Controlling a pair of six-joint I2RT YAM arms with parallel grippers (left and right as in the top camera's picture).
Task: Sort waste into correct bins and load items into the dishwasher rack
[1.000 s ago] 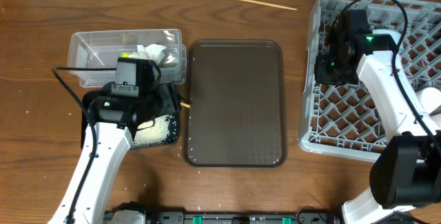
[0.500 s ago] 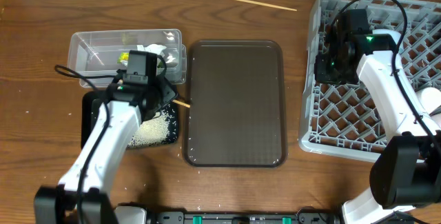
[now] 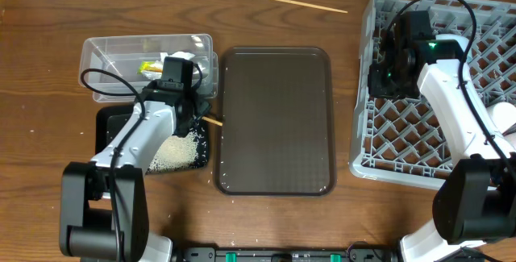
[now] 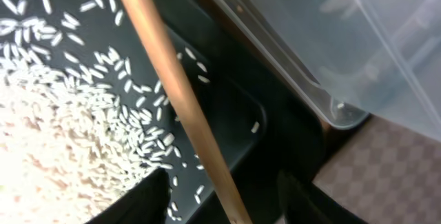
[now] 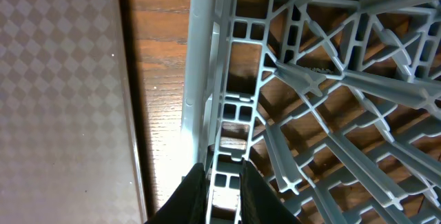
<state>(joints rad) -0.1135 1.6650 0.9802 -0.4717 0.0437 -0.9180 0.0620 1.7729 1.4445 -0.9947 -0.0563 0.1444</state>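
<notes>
A thin wooden chopstick (image 4: 172,79) lies slanted over the black tray (image 4: 238,100), which holds loose rice (image 4: 62,134). My left gripper (image 4: 222,179) is open with the chopstick between its fingers; in the overhead view it (image 3: 196,110) is at the tray's right edge, with the chopstick's tip (image 3: 214,122) poking out. The clear tub (image 3: 113,60) holds a white tissue (image 3: 181,59) and a yellow-green wrapper (image 3: 149,67). A second chopstick (image 3: 306,4) lies at the back. My right gripper (image 5: 220,169) is slightly open above the left wall of the grey rack (image 5: 310,79).
The brown serving tray (image 3: 274,121) lies in the middle between the bins and the rack (image 3: 435,133). A white bowl (image 3: 506,117) shows at the rack's right edge. A few rice grains lie on the table in front of the black tray (image 3: 109,129).
My left arm has swung back and to the right, bringing its gripper over the black tray's right edge around the chopstick. The right arm has not moved.
</notes>
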